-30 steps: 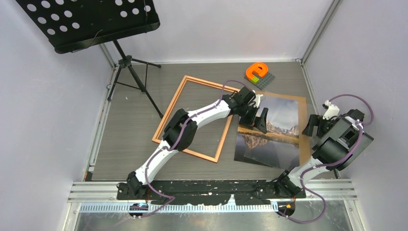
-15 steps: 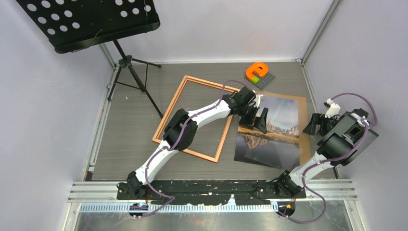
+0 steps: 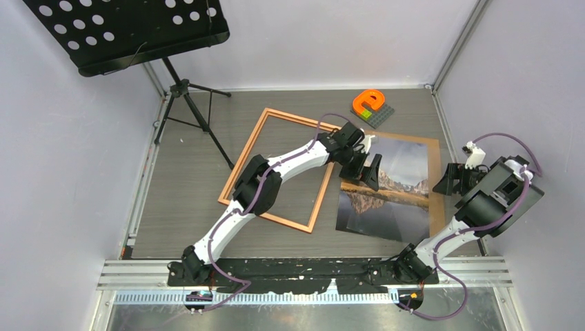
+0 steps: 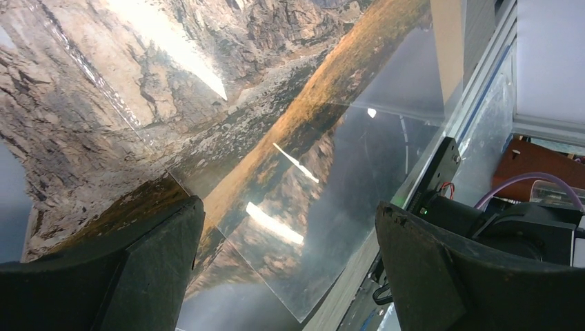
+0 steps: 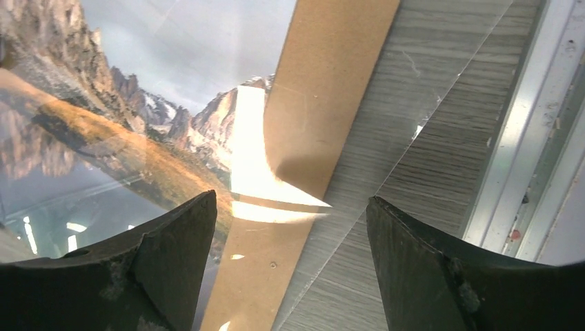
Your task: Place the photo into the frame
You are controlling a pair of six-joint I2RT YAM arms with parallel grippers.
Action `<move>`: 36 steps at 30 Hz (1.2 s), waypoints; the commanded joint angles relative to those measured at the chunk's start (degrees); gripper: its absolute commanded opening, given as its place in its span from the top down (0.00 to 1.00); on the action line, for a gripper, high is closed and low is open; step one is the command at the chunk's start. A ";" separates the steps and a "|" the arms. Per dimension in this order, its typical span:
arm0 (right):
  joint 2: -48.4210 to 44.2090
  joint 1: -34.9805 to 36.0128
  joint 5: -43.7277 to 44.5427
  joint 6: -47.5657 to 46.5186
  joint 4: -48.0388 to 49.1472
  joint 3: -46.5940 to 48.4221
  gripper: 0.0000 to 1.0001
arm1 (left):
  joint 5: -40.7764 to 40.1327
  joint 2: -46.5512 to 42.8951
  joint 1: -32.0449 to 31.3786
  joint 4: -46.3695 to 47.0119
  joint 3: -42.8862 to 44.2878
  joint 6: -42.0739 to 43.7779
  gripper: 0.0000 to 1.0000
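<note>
Only the right elbow [image 3: 498,198] has swung outward; left fingers [image 4: 138,276] and right fingers [image 5: 172,262] stay open by the photo [image 3: 390,196].

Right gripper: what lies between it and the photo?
A strip of the brown backing board and the clear sheet over it, showing beyond the photo's right edge. The top view shows the board; the right gripper is open.
</note>
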 commanded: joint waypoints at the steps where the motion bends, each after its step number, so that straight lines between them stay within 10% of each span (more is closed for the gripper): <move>1: -1.21 -1.78 -11.81 -1.10 -15.84 0.60 0.16 | 1.13 2.69 -1.43 0.33 1.43 2.19 0.01; 36: 0.96 -5.69 -17.56 -22.59 -37.41 5.65 0.37 | 1.46 1.24 -1.43 1.80 -1.12 4.10 0.01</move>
